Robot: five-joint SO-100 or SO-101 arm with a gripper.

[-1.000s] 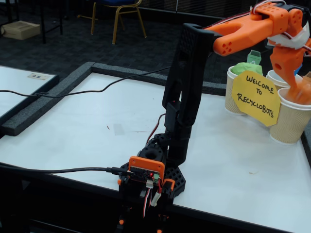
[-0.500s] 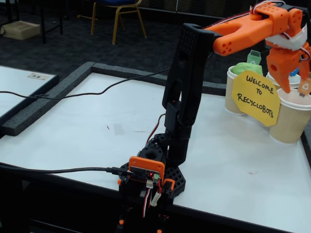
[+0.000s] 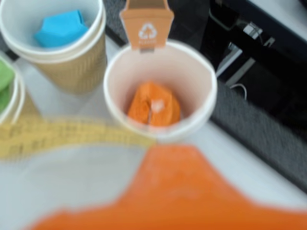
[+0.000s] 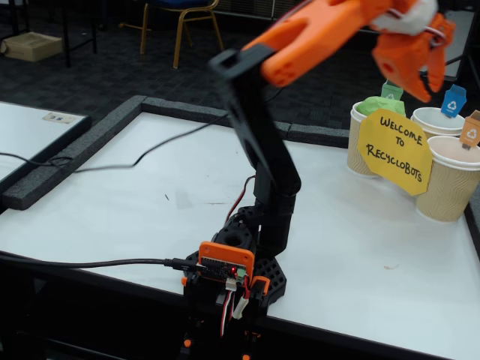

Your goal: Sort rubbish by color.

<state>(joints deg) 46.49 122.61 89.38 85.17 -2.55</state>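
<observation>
Fixed view: arm (image 4: 262, 150) raised, claw (image 4: 420, 79) at the upper right of the frame, above and a little left of the cups, touching none of them. The fingers look empty, but motion blur hides whether they are parted or closed — cannot tell.

Three paper cups sit at the right edge of the white worktop (image 4: 150, 202). A yellow sign (image 4: 395, 152) reading "Welcome to Recyclobots" covers their fronts.

Wrist view: orange wad (image 3: 153, 106) lies at the bottom of the center cup (image 3: 201, 115), which has an orange recycling tag (image 3: 146, 26) on its far rim. Blue wad (image 3: 61, 28) sits inside the upper-left cup (image 3: 72, 67). A green patch (image 3: 5, 86) shows at the left edge, in a third cup mostly cut off — likely the green wad. In the fixed view, a green wad (image 4: 379, 106) pokes above the rim of the leftmost cup (image 4: 360, 150), with a green tag (image 4: 391, 91) behind it. A blurred orange claw part (image 3: 172, 191) fills the bottom of the wrist view, and the sign shows as a yellow smear at lower left.
</observation>
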